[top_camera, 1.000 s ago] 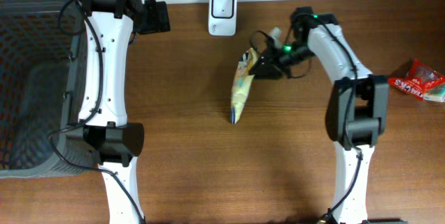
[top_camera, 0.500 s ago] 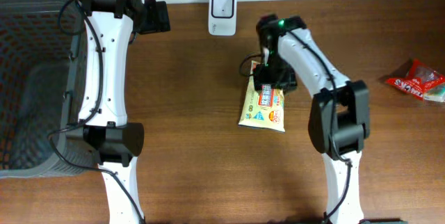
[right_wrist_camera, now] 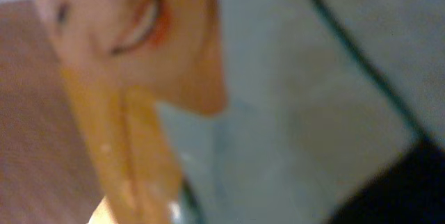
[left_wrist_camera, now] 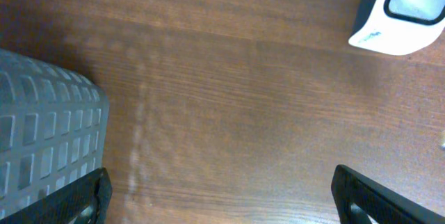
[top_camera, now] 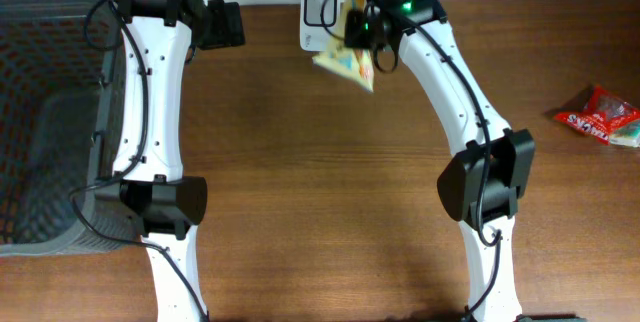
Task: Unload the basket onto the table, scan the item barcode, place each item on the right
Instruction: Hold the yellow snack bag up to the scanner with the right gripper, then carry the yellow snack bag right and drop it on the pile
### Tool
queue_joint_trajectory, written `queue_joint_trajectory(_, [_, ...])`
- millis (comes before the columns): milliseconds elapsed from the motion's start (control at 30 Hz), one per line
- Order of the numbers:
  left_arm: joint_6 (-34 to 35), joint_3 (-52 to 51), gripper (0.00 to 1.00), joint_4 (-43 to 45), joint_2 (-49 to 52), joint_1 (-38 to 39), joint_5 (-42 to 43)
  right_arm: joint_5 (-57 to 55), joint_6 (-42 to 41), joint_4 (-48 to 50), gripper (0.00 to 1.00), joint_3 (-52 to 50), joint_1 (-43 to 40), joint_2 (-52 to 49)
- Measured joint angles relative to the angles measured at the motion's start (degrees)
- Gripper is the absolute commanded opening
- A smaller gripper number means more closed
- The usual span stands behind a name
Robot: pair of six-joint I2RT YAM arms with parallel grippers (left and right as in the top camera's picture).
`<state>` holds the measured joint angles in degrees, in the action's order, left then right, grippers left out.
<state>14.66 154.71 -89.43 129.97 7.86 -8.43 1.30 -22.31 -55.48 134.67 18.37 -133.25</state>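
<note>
Since half a second ago the right gripper (top_camera: pixel 362 20) has carried the yellow snack packet (top_camera: pixel 345 57) up from mid-table, where it hung below the scanner, to the far edge. The packet now hangs tilted and off the wood, overlapping the right side of the white scanner (top_camera: pixel 316 7). A second ago it hung edge-on, nearer the front. The right fingers are clamped on the packet's top edge. The right wrist view is a blurred close-up of yellow-orange and pale blue wrapper, with no fingers visible. The left arm has not moved. The left gripper (left_wrist_camera: pixel 221 200) hovers over bare table (top_camera: pixel 300 182) with its fingers (left_wrist_camera: pixel 83 200) wide apart, holding nothing, between the basket corner and the scanner. The red packet (top_camera: pixel 603 120) is unchanged, lying at the far right, well apart from both arms. For containers there is one grey mesh basket (top_camera: pixel 50 122) at the left edge. Its visible interior shows only mesh walls and floor, and the left arm hides its right part.
</note>
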Motion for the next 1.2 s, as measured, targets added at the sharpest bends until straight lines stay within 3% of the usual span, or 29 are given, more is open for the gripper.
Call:
queue_joint_trajectory(133, [0.02,0.00,0.99,0.00,0.00,0.00,-0.02,0.02,-0.20,18.43,0.04,0.07,0.11,-1.11])
queue_joint_trajectory(233, [0.00,0.00,0.99,0.04,0.00,0.00,0.00,0.00,-0.20,31.67,0.04,0.17,0.55,-7.93])
queue_joint_trajectory(400, [0.02,0.00,0.99,0.09,0.00,0.00,-0.02,0.00,-0.22,33.27,0.04,0.11,0.79,-11.06])
queue_joint_trajectory(467, [0.02,0.00,0.99,0.13,0.00,0.00,0.00,-0.02,0.33,41.20,0.04,0.11,1.46,-11.04])
queue_joint_trajectory(567, [0.02,0.00,0.99,0.11,0.00,0.00,0.00,-0.44,0.46,45.53,0.04,0.11,1.88,-11.04])
queue_joint_trajectory(767, [0.02,0.00,0.99,0.09,0.02,0.00,0.00,-2.43,0.48,39.52,0.04,0.11,1.55,-10.84])
queue_joint_trajectory(867, [0.02,0.00,0.99,0.09,0.00,0.00,0.00,-5.20,0.55,31.56,0.04,-0.09,-1.92,-4.68])
queue_joint_trajectory(967, [0.02,0.00,0.99,0.13,0.00,0.00,0.00,-10.38,1.01,14.67,0.04,0.39,-16.22,7.26])
queue_joint_trajectory(1033, [0.02,0.00,0.99,0.15,0.00,0.00,0.00,-12.07,1.11,-1.36,0.04,1.20,-26.51,7.87])
queue_joint_trajectory(1100, [0.02,0.00,0.99,0.11,0.00,0.00,0.00,-11.91,1.07,-8.74,0.04,0.26,-34.71,4.20])
queue_joint_trajectory(1133, [0.00,0.00,0.99,0.07,0.00,0.00,0.00,-11.96,1.09,-9.46,0.09,-0.31,-36.70,3.23])
queue_joint_trajectory(1167, [0.02,0.00,0.99,0.07,0.00,0.00,0.00,-11.98,1.07,-9.40,0.35,-1.33,-39.87,2.40])
queue_joint_trajectory(1200, [0.00,0.00,0.99,0.07,0.02,0.00,0.00,-11.93,1.20,-8.74,0.72,-2.36,-41.97,2.16])
